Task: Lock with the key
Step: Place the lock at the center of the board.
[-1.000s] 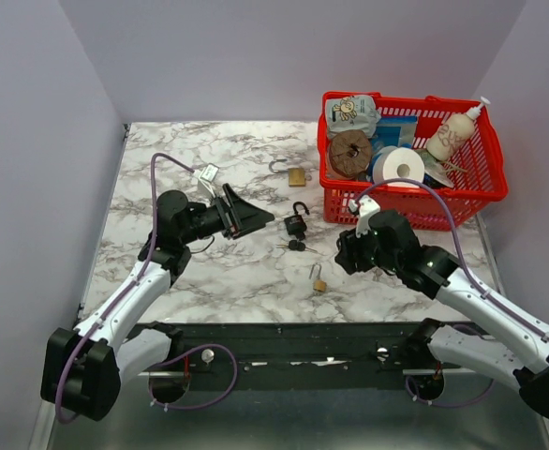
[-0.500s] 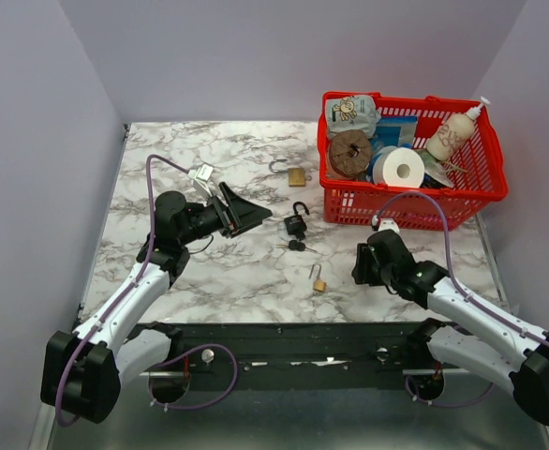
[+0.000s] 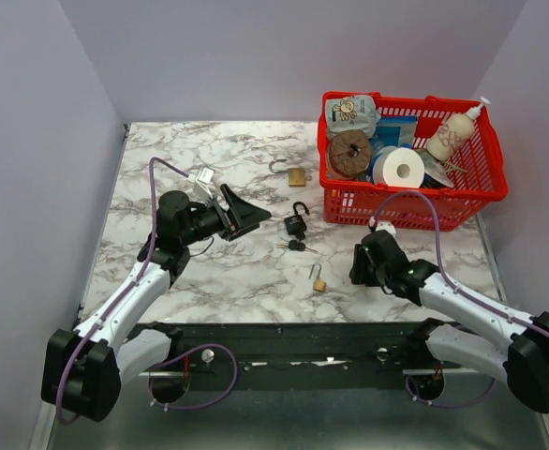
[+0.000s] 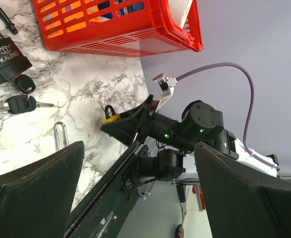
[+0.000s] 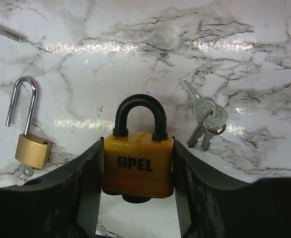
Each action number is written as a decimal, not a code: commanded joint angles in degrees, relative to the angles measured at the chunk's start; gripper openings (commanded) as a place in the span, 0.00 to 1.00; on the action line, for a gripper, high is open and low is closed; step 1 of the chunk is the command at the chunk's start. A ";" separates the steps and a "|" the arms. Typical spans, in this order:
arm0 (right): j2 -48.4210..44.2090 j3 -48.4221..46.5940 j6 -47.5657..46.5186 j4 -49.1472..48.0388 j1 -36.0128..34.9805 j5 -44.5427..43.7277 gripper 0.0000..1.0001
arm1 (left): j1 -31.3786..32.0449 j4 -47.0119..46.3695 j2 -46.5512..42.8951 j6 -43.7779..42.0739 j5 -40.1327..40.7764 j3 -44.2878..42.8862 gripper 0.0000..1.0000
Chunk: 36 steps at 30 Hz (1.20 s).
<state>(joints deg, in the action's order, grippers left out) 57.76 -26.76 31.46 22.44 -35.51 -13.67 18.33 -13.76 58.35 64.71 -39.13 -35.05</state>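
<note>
The yellow padlock (image 5: pixel 138 171), low in the centre of the right wrist view, carries "OPEL" in black capitals across its front, upright to the camera. In the left wrist view, the black padlock (image 4: pixel 5 57) at the upper left bears pale, tilted letters that look like "KALING", the middle ones unsure, under a mark of two linked rings. From overhead, the print on the pouch (image 3: pixel 351 114) in the red basket (image 3: pixel 401 211) is too small to read.

Red basket (image 3: pixel 462 211), far right of marbled surface (image 3: pixel 237 272), held: white paper roll (image 3: pixel 401 169), brown twine spool (image 3: pixel 349 153), cream pump bottle (image 3: pixel 452 134), printed pouch (image 3: pixel 351 112) at rear left corner.
</note>
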 commanded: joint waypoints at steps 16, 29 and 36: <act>11.14 -5.05 0.09 -6.61 0.35 0.57 0.04 | -2.50 1.98 2.91 -0.37 0.64 1.12 0.99; 9.74 -5.05 0.79 -6.70 0.44 1.72 0.59 | -3.47 9.45 2.56 -6.61 1.69 -0.46 0.99; 8.25 -4.44 0.53 -6.79 0.35 1.28 0.77 | -3.47 11.56 1.68 -7.75 2.40 -1.16 0.99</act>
<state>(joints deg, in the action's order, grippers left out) 67.35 -29.95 31.48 17.58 -35.51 -12.03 15.16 -4.47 61.49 58.54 -38.15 -34.28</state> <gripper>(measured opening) 0.731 0.988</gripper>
